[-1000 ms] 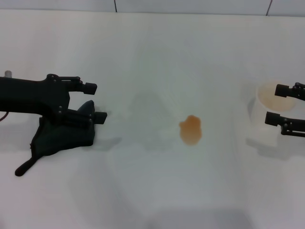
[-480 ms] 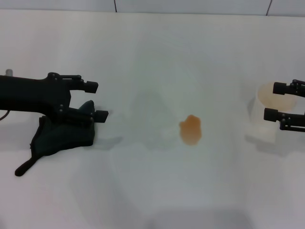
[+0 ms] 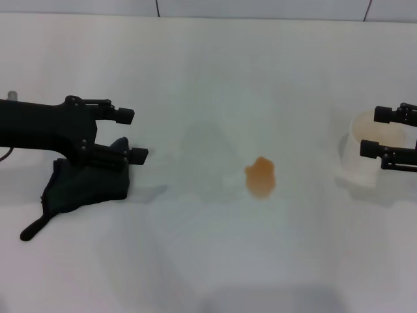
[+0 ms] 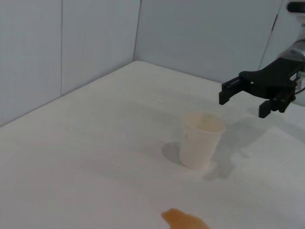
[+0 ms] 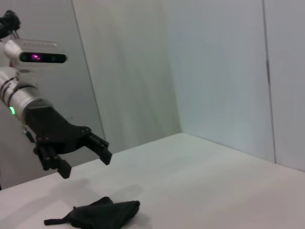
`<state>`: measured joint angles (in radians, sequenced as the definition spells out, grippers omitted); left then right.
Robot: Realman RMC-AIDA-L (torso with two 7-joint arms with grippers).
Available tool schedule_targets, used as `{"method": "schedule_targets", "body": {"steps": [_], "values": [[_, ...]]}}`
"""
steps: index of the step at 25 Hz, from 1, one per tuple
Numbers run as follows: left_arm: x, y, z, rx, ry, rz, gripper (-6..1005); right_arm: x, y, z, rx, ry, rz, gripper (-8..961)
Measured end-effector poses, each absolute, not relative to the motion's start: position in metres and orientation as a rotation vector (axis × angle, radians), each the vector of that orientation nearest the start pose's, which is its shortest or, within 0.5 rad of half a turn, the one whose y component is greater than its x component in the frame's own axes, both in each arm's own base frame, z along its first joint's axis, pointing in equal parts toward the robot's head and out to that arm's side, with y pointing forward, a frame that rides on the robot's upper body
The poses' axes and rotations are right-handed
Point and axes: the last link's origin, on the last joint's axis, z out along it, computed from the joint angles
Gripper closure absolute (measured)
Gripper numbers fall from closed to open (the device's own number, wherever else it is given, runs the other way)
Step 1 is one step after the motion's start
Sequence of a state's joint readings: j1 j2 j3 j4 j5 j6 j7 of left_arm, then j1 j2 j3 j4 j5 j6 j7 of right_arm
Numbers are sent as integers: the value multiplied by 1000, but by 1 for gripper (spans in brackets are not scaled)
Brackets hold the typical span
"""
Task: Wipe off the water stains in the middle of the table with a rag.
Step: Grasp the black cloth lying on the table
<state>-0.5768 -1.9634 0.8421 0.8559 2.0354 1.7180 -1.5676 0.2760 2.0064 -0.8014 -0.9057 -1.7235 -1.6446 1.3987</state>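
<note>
Left gripper hovering over rag, right gripper shifting by the cup; stains untouched.

Over the last second the left gripper (image 3: 132,135), fingers spread and empty, held still above the rag (image 3: 85,186), which lies flat near the left edge of the table (image 3: 208,72) and hasn't moved; right wrist view shows clear air between them, so no grasp yet. Right gripper (image 3: 374,130), fingers spread, holding nothing, drifted back over the plastic cup (image 3: 365,156) at the right edge. Water stains sit mid-table, unchanged, so wiping not started. No readable brands, labels or writing anywhere.
</note>
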Motion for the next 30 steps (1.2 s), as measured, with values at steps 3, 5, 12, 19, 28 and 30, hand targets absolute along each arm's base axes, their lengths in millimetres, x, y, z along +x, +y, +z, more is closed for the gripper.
{"method": "schedule_targets", "body": {"steps": [3, 5, 12, 19, 28, 30], "values": [[-235, 344, 51, -2944, -473, -450, 114, 290, 294, 71, -2563, 526, 749, 151], [-235, 344, 51, -2944, -473, -450, 114, 290, 295, 71, -2563, 531, 748, 146], [-235, 345, 54, -2942, -490, -437, 114, 290, 295, 70, -2571, 549, 741, 110], [-235, 345, 84, -2946, -583, -238, 114, 290, 292, 69, -2563, 565, 776, 96], [-240, 349, 90, -2960, -684, 125, 114, 281, 294, 63, -2588, 559, 824, 97], [-241, 350, 91, -2957, -687, 140, 114, 280, 294, 62, -2592, 558, 829, 98]]}}
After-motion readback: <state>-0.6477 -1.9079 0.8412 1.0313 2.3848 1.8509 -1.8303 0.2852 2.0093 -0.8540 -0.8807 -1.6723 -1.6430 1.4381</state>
